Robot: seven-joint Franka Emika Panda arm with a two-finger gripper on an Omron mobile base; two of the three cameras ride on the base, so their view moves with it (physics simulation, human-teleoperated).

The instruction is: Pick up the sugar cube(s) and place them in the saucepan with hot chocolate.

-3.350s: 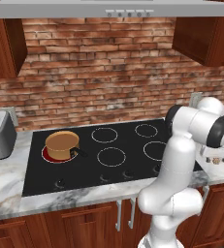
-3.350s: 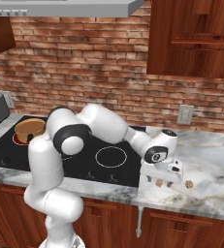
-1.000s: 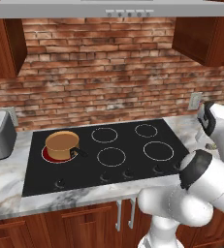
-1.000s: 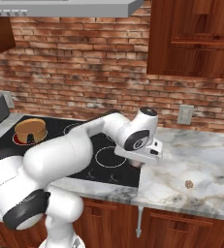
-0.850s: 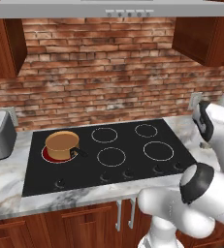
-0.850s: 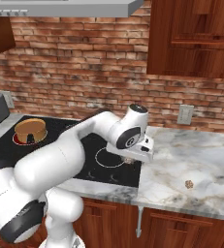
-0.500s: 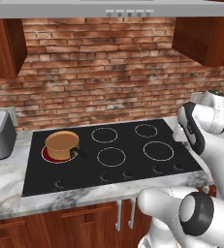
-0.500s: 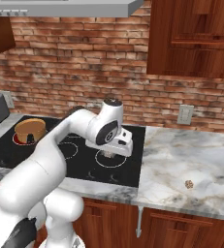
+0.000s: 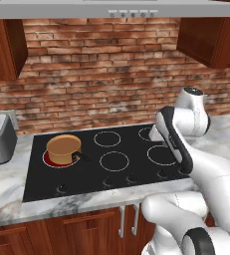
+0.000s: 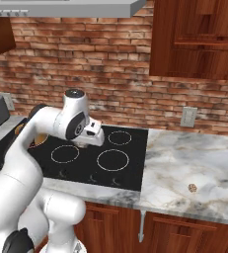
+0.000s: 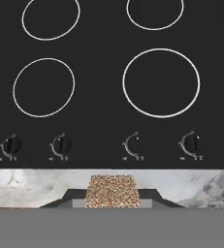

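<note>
Swinging left since half a second ago, my arm (image 10: 46, 133) now hangs over the middle of the black cooktop (image 9: 101, 159), between the burner rings. From the left base camera I see the copper saucepan with hot chocolate (image 9: 63, 149) on the red leftmost burner, well apart from the hand. My gripper (image 11: 112, 197) is clamped on a speckled brown sugar cube (image 11: 112, 191), and a second sugar cube (image 10: 192, 188) lies on the marble counter (image 10: 194, 163) right of the stove.
</note>
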